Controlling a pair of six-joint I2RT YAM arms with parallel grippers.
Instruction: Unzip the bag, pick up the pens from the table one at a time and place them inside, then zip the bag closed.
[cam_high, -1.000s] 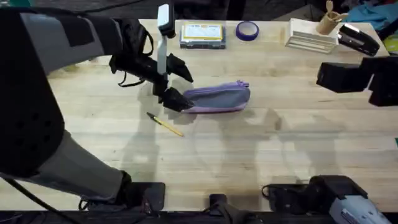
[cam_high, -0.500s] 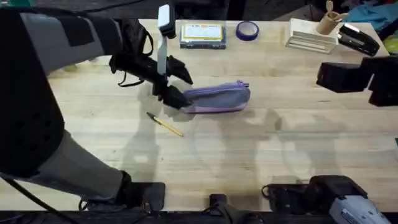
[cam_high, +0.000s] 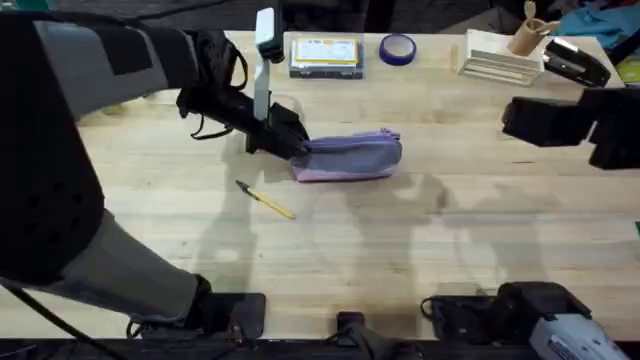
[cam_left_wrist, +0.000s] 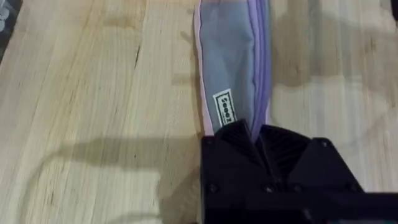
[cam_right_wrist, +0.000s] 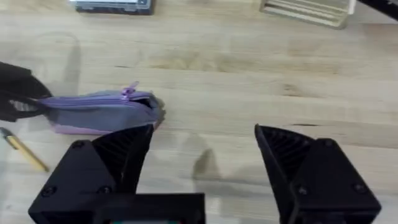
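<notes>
The left arm hogs the whole 9 o'clock side of the overhead view as a big dark blur, so a good chunk of the light butcher-block wooden table (cam_high: 420, 240) is just gone behind it. The soft grey fabric pencil pouch with lilac-pink edging and a purple zipper (cam_high: 350, 158) lies flat near the middle of the table, and its end toward 9 o'clock is buried under the black left gripper (cam_high: 290, 143). From the left wrist camera you get the part the overhead can't give you: the gripper's jaws are clenched on that end of the pouch (cam_left_wrist: 231, 74), right by the zipper seam, with a small label patch (cam_left_wrist: 224, 107) on the grey fabric just ahead of them (can't read it).

The thin yellow pen with a dark tip (cam_high: 265, 199) sits on the wood at about 7 o'clock from the pouch, near it but not touching. In the right wrist view it's cut off at the frame edge (cam_right_wrist: 23, 151).

The right gripper (cam_right_wrist: 204, 152) hovers above bare table well off to 3 o'clock, jaws spread wide with nothing between them.

Along the far edge at 12 o'clock: a flat clear box with a yellow label (cam_high: 325, 55), a purple tape roll (cam_high: 397, 48), a pale stack of trays (cam_high: 500, 58) and a black stapler (cam_high: 575, 62).
</notes>
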